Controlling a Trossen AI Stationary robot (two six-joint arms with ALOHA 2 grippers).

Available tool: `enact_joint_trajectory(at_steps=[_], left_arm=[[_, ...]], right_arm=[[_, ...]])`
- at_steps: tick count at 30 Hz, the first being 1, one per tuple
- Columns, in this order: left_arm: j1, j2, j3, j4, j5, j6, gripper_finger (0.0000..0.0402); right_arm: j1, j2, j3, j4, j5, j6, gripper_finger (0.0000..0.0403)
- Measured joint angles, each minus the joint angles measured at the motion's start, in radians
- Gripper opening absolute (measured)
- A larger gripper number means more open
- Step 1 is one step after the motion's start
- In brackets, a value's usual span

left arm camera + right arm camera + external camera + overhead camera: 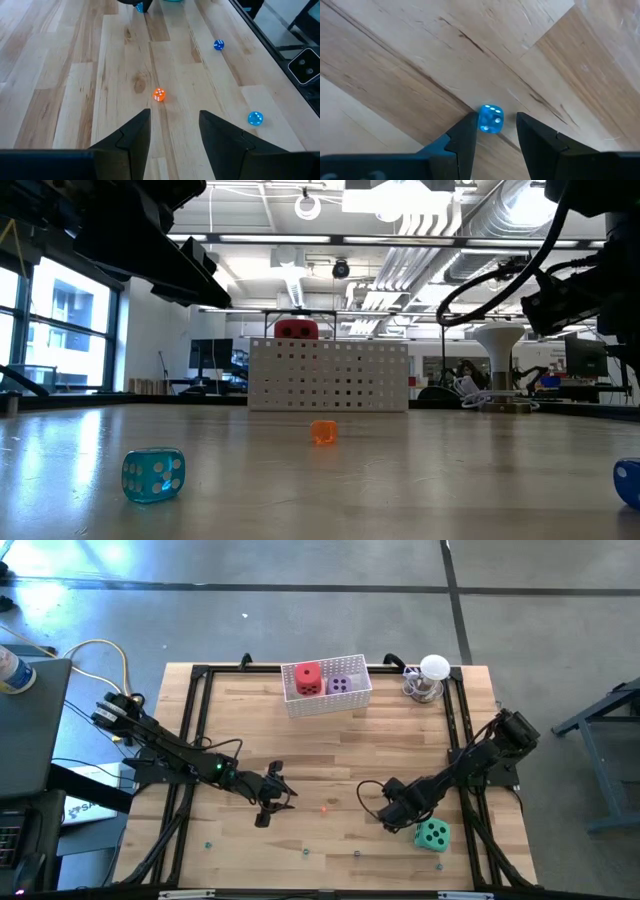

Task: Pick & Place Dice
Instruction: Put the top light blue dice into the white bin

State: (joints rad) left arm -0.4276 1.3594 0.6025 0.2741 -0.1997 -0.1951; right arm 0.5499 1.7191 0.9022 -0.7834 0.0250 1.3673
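Green die (432, 834) sitting square on plank table (330, 755), no long axis; right hand (398, 823) beside it, spread, empty; left hand (268, 812) spread, empty.

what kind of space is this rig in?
Probably a robotics lab in an open industrial-style office: exposed ceiling ducts, concrete floor, desks with monitors behind the wooden table.

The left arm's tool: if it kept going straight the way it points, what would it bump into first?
Probably the small orange die, lying on the table just ahead of the left tool and slightly off its centre line; depth is hard to judge.
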Motion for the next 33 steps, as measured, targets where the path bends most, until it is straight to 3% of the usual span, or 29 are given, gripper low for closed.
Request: enact_joint_trajectory(at_steps=[10,19,22,30,33], left_arm=[[0.001,0.0,0.0,0.004,-0.001,0.0,0.0164],[0.001,0.0,0.0,0.003,-0.002,0.011,0.0164],[0.001,0.0,0.0,0.003,-0.002,0.011,0.0164],[0.001,0.0,0.0,0.006,-0.005,0.012,0.0164],[0.004,0.0,0.0,0.022,-0.005,0.023,0.0164]], right_arm=[[0.0,0.003,-0.002,0.003,0.007,-0.015,0.0127],[0.0,0.005,-0.002,0.011,0.021,-0.091,0.0041],[0.0,0.005,-0.002,0.01,0.024,-0.109,0.0035],[-0.004,0.009,0.034,-0.03,0.098,-0.135,0.0035],[-0.037,0.016,0.092,-0.09,0.208,-0.187,0.0035]])
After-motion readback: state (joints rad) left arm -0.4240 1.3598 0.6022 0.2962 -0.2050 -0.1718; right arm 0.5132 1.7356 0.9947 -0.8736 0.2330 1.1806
